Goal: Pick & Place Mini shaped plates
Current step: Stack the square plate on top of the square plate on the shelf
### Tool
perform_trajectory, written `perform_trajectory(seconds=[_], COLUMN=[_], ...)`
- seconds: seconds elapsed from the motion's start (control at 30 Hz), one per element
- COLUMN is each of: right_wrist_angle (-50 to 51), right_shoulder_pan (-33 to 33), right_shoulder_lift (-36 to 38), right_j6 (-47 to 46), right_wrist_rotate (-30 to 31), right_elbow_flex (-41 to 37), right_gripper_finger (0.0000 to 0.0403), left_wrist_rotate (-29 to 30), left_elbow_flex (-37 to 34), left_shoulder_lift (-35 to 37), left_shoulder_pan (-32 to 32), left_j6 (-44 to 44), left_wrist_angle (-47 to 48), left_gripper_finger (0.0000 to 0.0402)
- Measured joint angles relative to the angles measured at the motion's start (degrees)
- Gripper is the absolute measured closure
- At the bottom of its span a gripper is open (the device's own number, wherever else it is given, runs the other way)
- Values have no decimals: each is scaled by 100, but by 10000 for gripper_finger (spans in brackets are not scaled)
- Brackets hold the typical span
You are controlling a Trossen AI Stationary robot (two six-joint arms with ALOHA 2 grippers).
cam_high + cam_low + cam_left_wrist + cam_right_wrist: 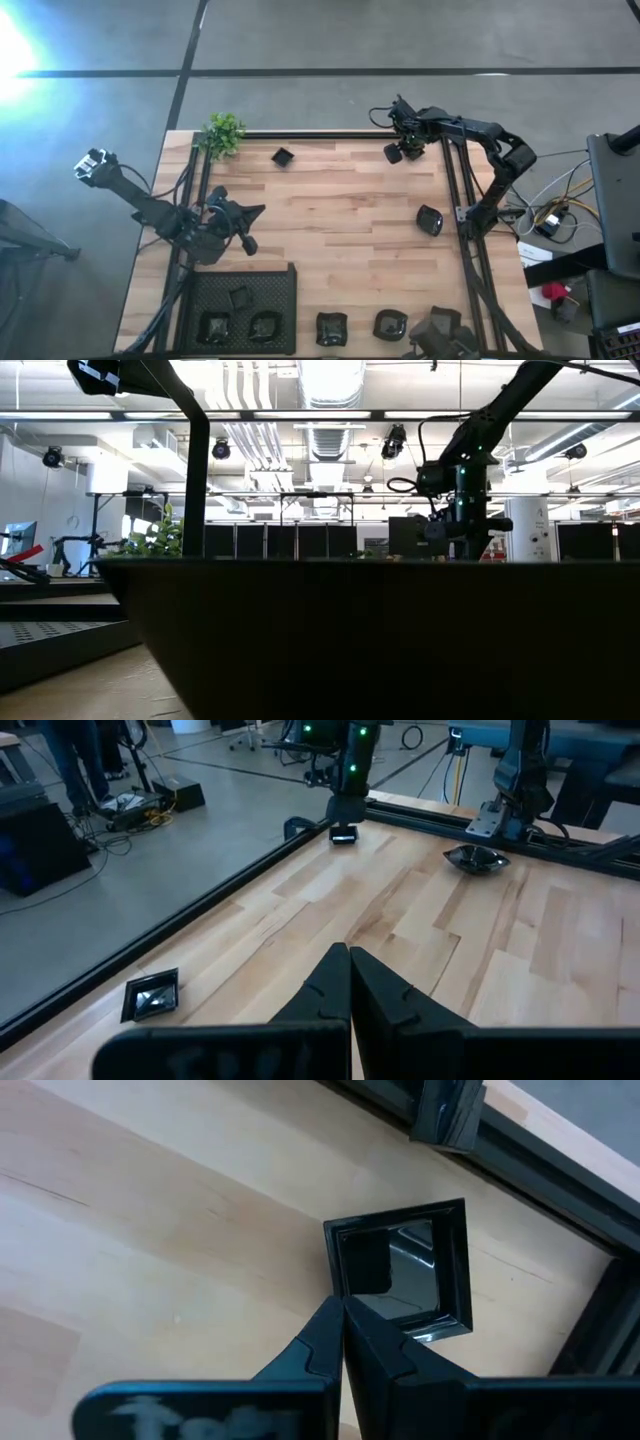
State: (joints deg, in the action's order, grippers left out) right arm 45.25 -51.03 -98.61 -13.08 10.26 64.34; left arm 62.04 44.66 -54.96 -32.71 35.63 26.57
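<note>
**Spotter:** If you lift from here, check the right tool first. Its fingers are pressed together and look to be empty, the tips just above the near rim of the square plate, right by the black frame rail at the far right corner of the surface.

**Operator:** So what worries you?

**Spotter:** You hold nothing yet. Once gripped, that glossy dish could pivot or slip out as you swing it across, and so close to the rail a tilted corner might catch. For now it lies on the wood.

**Operator:** And the left side?

**Spotter:** Your left tool is closed on nothing, hovering above the left part of the surface just beyond the mesh tray. Cross low and you risk meeting it, or clipping the round plate beside the right rail.
</note>
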Motion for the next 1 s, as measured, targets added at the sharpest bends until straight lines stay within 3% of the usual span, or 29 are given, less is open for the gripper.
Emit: perform_trajectory(seconds=[0.3,1.0], right_wrist_angle=[88,671], right_shoulder_pan=[2,14], right_shoulder_lift=[0,2], right_j6=[-319,-324], right_wrist_rotate=[4,-29], right_elbow_flex=[0,266], right_gripper_finger=[394,394], left_wrist_rotate=[2,175], left_elbow_flex=[0,0], left_shoulder_lift=[0,0], left_shoulder_pan=[0,0], left_j6=[-515,-753], left_wrist_angle=[2,5], left_gripper_finger=[401,401])
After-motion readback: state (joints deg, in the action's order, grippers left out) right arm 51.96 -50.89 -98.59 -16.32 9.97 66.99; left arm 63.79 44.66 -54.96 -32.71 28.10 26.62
